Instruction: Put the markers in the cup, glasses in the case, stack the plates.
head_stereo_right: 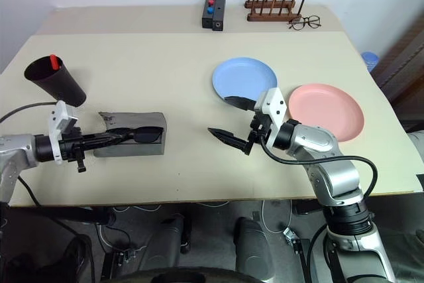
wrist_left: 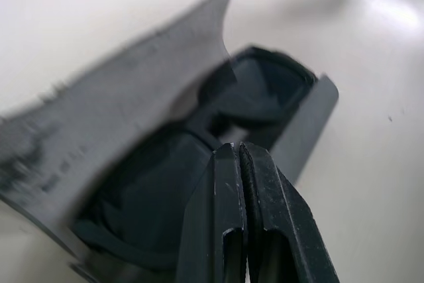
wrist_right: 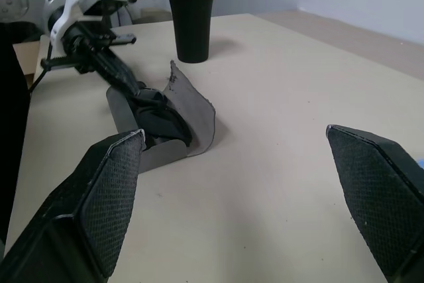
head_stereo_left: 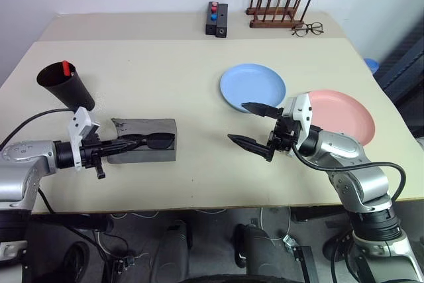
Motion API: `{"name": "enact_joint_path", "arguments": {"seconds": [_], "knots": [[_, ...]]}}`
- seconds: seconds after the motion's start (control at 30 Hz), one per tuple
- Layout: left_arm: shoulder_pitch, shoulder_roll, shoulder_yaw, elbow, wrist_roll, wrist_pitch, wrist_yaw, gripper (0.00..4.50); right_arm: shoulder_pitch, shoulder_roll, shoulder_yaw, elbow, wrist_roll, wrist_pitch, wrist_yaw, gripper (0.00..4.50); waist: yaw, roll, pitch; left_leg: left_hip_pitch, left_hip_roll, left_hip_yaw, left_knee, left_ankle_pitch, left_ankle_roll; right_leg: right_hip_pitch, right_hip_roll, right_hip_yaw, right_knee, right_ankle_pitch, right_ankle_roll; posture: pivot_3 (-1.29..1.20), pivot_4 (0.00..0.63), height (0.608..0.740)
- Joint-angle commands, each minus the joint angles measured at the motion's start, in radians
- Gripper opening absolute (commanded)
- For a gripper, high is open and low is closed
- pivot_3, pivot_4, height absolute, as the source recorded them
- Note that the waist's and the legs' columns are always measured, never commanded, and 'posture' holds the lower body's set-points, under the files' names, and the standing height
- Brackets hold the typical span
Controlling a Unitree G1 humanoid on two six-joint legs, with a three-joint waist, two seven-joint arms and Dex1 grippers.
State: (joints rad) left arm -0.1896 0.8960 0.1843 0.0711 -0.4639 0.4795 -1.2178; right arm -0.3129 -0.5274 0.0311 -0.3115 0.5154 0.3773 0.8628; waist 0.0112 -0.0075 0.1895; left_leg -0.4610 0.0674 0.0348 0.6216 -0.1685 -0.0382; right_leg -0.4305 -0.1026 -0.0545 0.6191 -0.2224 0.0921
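Observation:
The black sunglasses (head_stereo_left: pixel 158 140) lie inside the grey case (head_stereo_left: pixel 142 154), whose flap (wrist_left: pixel 132 104) stands up beside them. My left gripper (head_stereo_left: pixel 126 142) is shut, and its tips rest against the sunglasses' bridge (wrist_left: pixel 228 134) in the case's mouth. The dark cup (head_stereo_left: pixel 66 87) stands tilted-looking at the far left, with the marker's red cap (head_stereo_left: pixel 65 67) poking over its rim. My right gripper (head_stereo_left: pixel 236 121) hangs open over bare table with nothing between its fingers. It is just in front of the light blue plate (head_stereo_left: pixel 252 87). The pink plate (head_stereo_left: pixel 348 114) lies to the right of the blue one.
At the table's back stand a black box with red and blue buttons (head_stereo_left: pixel 216 19) and a wooden peg rack (head_stereo_left: pixel 275 11). Thin clear eyeglasses (head_stereo_left: pixel 307 29) lie beside the rack. Bare tabletop (head_stereo_left: pixel 199 117) lies between the case and the plates.

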Motion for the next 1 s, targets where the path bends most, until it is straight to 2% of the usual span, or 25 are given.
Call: {"name": "enact_joint_path", "arguments": {"seconds": [0.03, 0.37, 0.5, 0.7, 0.8, 1.0], "knots": [[-0.003, 0.026, -0.007, 0.011, 0.046, -0.038, 0.014, 0.05, -0.010, 0.000, -0.017, -0.019, 0.005, -0.014, 0.000, 4.50, 0.002, 0.000, 0.000, 0.000, 0.000, 0.000, 0.000, 0.000, 0.000, 0.000, 0.000, 0.000, 0.000, 0.000, 0.000, 0.00, 0.150, 0.740], [-0.047, 0.001, -0.002, 0.055, 0.056, -0.076, 0.029, 0.05, -0.008, 0.001, -0.019, -0.022, 0.003, -0.014, -0.004, 4.50, 0.001, 0.000, 0.000, 0.000, 0.000, 0.000, 0.000, 0.000, 0.000, 0.000, 0.000, 0.000, 0.000, 0.000, 0.000, 0.00, 0.150, 0.740], [-0.056, 0.001, -0.013, 0.102, 0.097, -0.144, 0.033, 0.05, -0.012, 0.002, -0.016, -0.017, -0.001, -0.019, -0.004, 4.50, 0.001, 0.000, 0.000, 0.000, 0.000, 0.000, 0.000, 0.000, 0.000, 0.000, 0.000, 0.000, 0.000, 0.000, 0.000, 0.00, 0.150, 0.740], [-0.073, -0.001, 0.022, 0.092, 0.045, -0.119, 0.015, 0.05, -0.015, 0.001, -0.018, -0.016, -0.001, -0.018, -0.006, 4.50, 0.001, 0.000, 0.000, 0.000, 0.000, 0.000, 0.000, 0.000, 0.000, 0.000, 0.000, 0.000, 0.000, 0.000, 0.000, 0.00, 0.150, 0.740], [-0.127, -0.004, 0.062, 0.097, -0.011, -0.068, 0.027, 0.05, -0.014, 0.001, -0.019, -0.014, 0.000, -0.018, -0.004, 4.50, 0.003, 0.000, 0.000, 0.000, 0.000, 0.000, 0.000, 0.000, 0.000, 0.000, 0.000, 0.000, 0.000, 0.000, 0.000, 0.00, 0.150, 0.740], [-0.226, 0.008, 0.070, 0.107, -0.031, -0.030, 0.040, 0.05, -0.022, 0.003, -0.016, -0.009, -0.001, -0.020, -0.002, 4.50, 0.001, 0.000, 0.000, 0.000, 0.000, 0.000, 0.000, 0.000, 0.000, 0.000, 0.000, 0.000, 0.000, 0.000, 0.000, 0.00, 0.150, 0.740]]}}
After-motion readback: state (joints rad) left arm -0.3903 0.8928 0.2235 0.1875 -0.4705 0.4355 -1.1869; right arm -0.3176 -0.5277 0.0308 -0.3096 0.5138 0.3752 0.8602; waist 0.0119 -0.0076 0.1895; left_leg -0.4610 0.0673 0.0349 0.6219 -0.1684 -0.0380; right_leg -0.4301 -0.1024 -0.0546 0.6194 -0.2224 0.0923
